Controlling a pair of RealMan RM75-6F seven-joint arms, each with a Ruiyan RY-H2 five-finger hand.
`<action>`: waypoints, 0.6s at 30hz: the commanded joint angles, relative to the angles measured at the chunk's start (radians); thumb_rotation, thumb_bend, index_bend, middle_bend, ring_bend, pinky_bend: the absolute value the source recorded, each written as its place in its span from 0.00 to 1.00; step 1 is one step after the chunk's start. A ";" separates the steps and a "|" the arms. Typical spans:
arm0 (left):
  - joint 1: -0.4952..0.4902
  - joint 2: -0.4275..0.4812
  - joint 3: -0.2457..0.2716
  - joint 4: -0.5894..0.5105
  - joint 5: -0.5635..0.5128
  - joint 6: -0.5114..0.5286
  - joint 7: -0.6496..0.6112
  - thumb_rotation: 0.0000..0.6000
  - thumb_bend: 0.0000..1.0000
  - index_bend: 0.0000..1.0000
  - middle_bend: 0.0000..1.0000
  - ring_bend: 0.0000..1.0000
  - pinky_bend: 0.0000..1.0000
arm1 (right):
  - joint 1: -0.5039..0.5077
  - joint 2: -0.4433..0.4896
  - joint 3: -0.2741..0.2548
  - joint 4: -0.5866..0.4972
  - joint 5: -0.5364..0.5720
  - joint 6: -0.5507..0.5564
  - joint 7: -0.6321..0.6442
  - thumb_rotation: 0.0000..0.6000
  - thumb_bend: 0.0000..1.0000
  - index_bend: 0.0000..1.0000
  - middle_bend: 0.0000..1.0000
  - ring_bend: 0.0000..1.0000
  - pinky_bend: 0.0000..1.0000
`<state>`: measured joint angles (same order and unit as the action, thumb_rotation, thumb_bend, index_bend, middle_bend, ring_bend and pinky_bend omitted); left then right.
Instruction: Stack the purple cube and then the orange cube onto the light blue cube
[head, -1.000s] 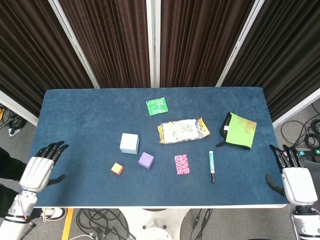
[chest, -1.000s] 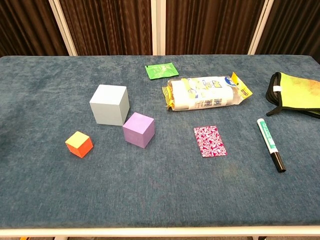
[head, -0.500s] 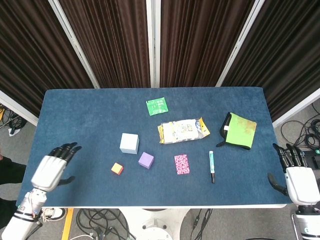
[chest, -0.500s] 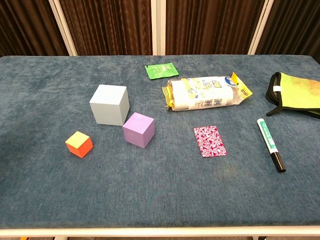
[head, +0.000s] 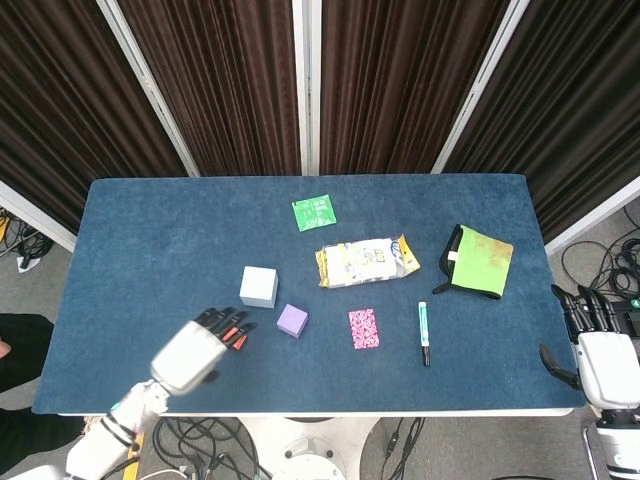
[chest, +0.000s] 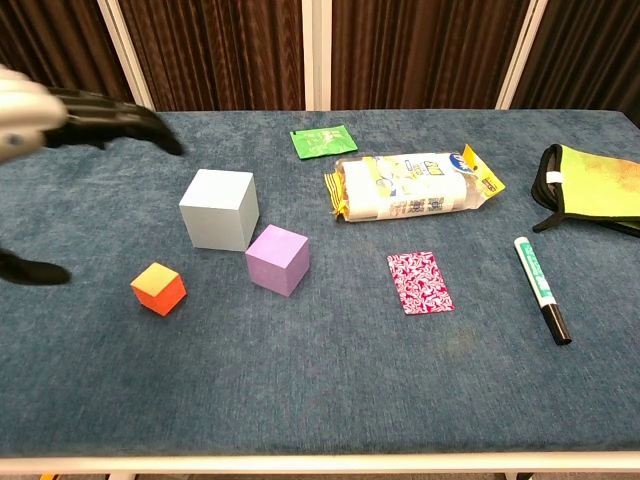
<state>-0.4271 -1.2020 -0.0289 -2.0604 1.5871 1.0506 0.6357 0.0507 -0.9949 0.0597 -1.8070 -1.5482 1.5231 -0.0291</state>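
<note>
The light blue cube (head: 259, 286) (chest: 219, 208) stands left of the table's middle. The purple cube (head: 292, 320) (chest: 278, 259) sits just to its front right. The small orange cube (chest: 158, 288) lies front left of the blue one; in the head view only a sliver of the orange cube (head: 239, 338) shows past my fingers. My left hand (head: 195, 350) (chest: 60, 115) hovers above the orange cube, fingers apart, holding nothing. My right hand (head: 603, 358) hangs off the table's right edge, fingers spread and empty, seen only in the head view.
A green packet (head: 314, 212) lies at the back, with a snack bag (head: 366, 261) in front of it. A pink patterned card (head: 363, 328) and a marker (head: 424, 332) lie right of the cubes. A green-yellow pouch (head: 478, 262) sits at the right.
My left hand has swung from the table's left edge rightward to above the orange cube and has entered the chest view. The right hand drifted slightly outward. The cubes have not moved.
</note>
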 joint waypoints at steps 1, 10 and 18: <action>-0.064 -0.056 -0.037 -0.019 -0.054 -0.067 0.077 1.00 0.09 0.20 0.23 0.16 0.27 | -0.002 0.000 0.001 0.001 -0.003 0.005 0.004 1.00 0.27 0.02 0.15 0.00 0.00; -0.218 -0.225 -0.120 0.078 -0.294 -0.188 0.177 1.00 0.09 0.20 0.26 0.18 0.28 | -0.005 0.005 0.005 0.008 -0.006 0.018 0.031 1.00 0.27 0.02 0.15 0.00 0.00; -0.321 -0.314 -0.133 0.218 -0.392 -0.226 0.192 1.00 0.13 0.21 0.29 0.19 0.29 | -0.005 0.007 0.011 0.011 -0.006 0.024 0.042 1.00 0.27 0.02 0.15 0.00 0.00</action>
<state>-0.7231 -1.4946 -0.1557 -1.8719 1.2177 0.8371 0.8234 0.0455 -0.9883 0.0703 -1.7959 -1.5539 1.5476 0.0127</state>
